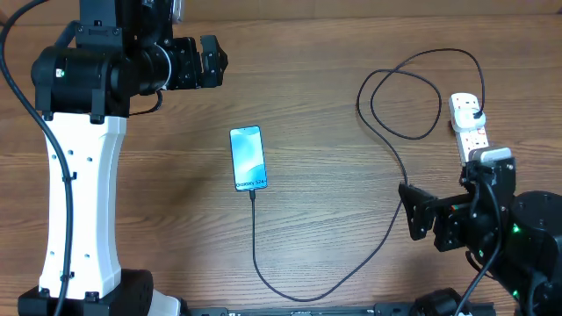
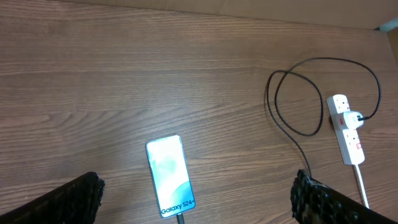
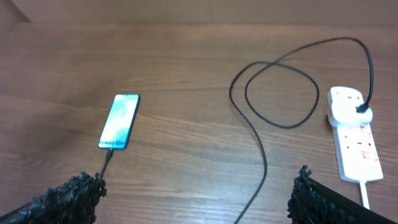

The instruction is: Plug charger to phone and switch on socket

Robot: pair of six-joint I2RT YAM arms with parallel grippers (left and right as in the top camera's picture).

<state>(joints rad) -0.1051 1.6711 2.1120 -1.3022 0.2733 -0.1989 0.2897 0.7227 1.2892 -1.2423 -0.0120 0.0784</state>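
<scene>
The phone (image 1: 248, 158) lies flat mid-table, light blue screen up, "Galaxy S24" text at its near end. It also shows in the left wrist view (image 2: 169, 175) and the right wrist view (image 3: 119, 121). The charger cable (image 1: 369, 246) has its tip in the phone's near end, curves along the front, loops at the back right and ends in a plug in the socket (image 1: 469, 127). The socket also shows in the left wrist view (image 2: 346, 129) and right wrist view (image 3: 354, 140). My left gripper (image 1: 209, 61) is open, raised at the back left. My right gripper (image 1: 420, 211) is open, front right, left of the socket.
The socket's thick white cord (image 2: 363, 186) runs toward the table's front. The left arm's white base column (image 1: 83, 202) stands at the left edge. The wooden table (image 1: 316, 105) carries nothing else.
</scene>
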